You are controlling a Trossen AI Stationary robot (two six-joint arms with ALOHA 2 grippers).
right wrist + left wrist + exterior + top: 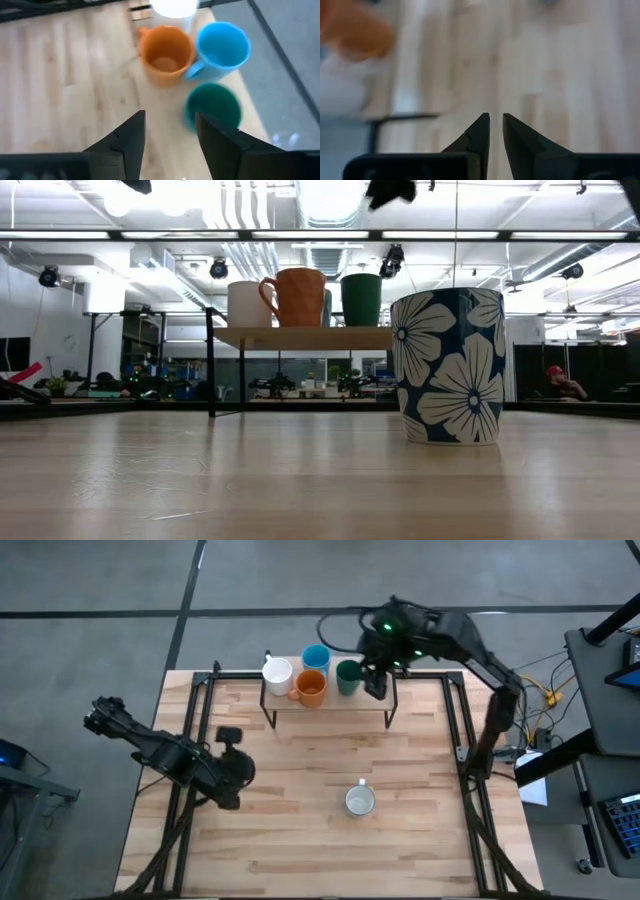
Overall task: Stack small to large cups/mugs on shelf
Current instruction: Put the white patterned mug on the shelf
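Now the right claw (170,142), clear of the dark green cup (214,106) at upper centre, should move down to the floral mug on the table; left claw (496,131) clenched, empty.

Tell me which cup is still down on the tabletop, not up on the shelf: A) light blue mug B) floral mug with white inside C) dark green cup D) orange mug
B: the floral mug stands alone on the table, while the others sit on the shelf.
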